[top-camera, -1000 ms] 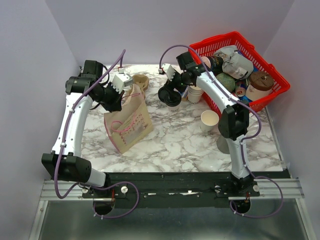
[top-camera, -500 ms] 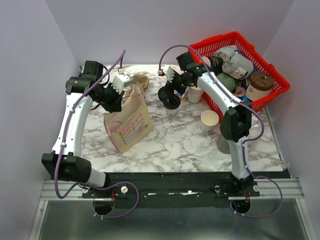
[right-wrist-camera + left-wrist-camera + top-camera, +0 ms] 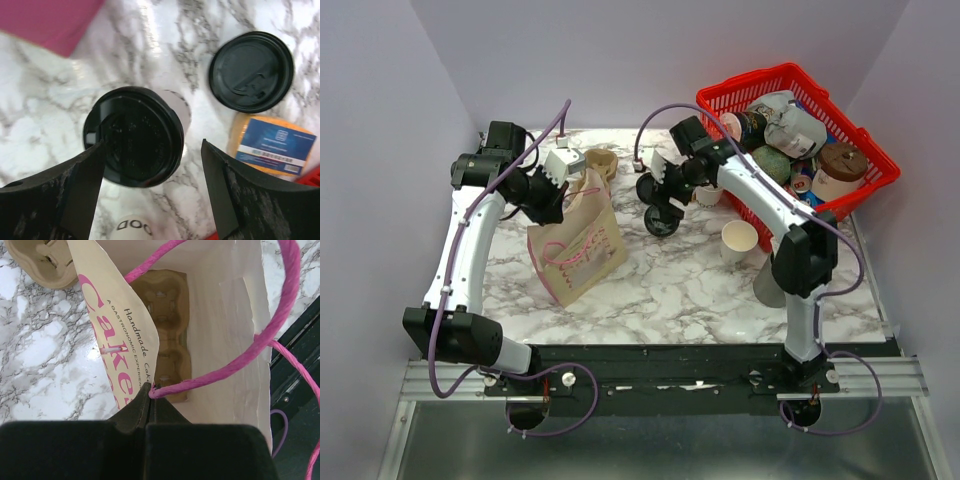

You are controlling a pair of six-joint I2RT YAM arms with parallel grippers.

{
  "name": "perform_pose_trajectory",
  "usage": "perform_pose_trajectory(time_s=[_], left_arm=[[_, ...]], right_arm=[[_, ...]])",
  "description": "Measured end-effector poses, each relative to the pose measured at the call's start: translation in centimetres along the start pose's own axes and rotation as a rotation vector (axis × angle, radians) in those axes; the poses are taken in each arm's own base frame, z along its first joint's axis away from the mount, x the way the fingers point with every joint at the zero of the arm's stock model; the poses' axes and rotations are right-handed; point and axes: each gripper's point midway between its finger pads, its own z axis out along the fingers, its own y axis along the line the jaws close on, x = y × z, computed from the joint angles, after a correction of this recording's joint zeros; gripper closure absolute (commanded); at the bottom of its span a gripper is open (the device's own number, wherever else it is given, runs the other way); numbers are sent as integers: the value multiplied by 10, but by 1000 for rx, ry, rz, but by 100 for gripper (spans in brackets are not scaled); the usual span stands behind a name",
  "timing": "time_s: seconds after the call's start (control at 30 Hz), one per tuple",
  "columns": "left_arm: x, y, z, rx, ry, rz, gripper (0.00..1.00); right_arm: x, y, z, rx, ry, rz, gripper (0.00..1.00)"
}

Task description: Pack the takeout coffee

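Observation:
The takeout coffee (image 3: 662,222) is a white paper cup with a black lid, tipped toward the near edge on the marble right of the paper bag (image 3: 577,243). In the right wrist view its lid (image 3: 131,136) fills the middle. My right gripper (image 3: 661,197) (image 3: 153,143) is open, hanging just above the cup with one finger on each side; the right finger stands clear of the lid. My left gripper (image 3: 553,193) (image 3: 150,388) is shut on the bag's rim where the pink handle (image 3: 240,360) joins it, holding the mouth open. A cardboard cup carrier (image 3: 165,330) lies inside the bag.
A loose black lid (image 3: 251,71) and an orange-and-blue packet (image 3: 272,143) lie beside the cup. A lidless white cup (image 3: 739,240), a stack of cups (image 3: 710,190), a red basket (image 3: 760,83) of items and a second carrier (image 3: 603,161) (image 3: 42,260) are nearby.
My right gripper has shifted a little toward the near edge, and the right arm's elbow has swung right. The lidded cup now shows below the gripper. The left arm has not moved.

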Motion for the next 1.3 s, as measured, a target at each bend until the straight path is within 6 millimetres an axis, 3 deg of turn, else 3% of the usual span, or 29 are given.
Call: perform_pose_trajectory(time_s=[0.17, 0.3, 0.53, 0.67, 0.7, 0.73, 0.77, 0.8, 0.87, 0.97, 1.0, 1.03, 1.17, 1.3], left_arm=[[-1, -1, -1, -1, -9, 4, 100], [1, -5, -1, 5, -19, 5, 100], [5, -8, 1, 6, -35, 3, 100], [5, -9, 0, -4, -47, 6, 99], [4, -10, 0, -7, -51, 6, 93], [4, -10, -1, -10, -53, 7, 74], [5, -10, -1, -13, -56, 8, 66], [5, -10, -1, -15, -58, 6, 49], [6, -11, -1, -20, -61, -1, 39], [8, -12, 0, -18, -58, -24, 24], [8, -13, 0, -18, -58, -28, 10], [8, -13, -1, -18, -60, -36, 1], [-1, -13, -7, -28, -84, -43, 1], [-16, -13, -21, -56, -132, -29, 1]], right_arm=[[-4, 38, -38, -52, -70, -96, 14], [-14, 45, -60, -28, -115, -170, 14], [-9, 41, -45, -45, -108, -210, 13], [23, 73, -30, -107, -82, -283, 10], [34, 88, -27, -133, -71, -315, 9], [44, 103, -25, -158, -65, -359, 8], [51, 117, -23, -177, -65, -411, 8], [58, 130, -23, -193, -64, -460, 7], [62, 148, -23, -216, -76, -578, 7], [51, 153, -18, -211, -110, -743, 6], [47, 152, -15, -203, -118, -786, 6], [44, 151, -11, -201, -121, -823, 5], [43, 144, 8, -204, -104, -953, 5], [57, 138, 28, -234, -52, -1050, 5]])
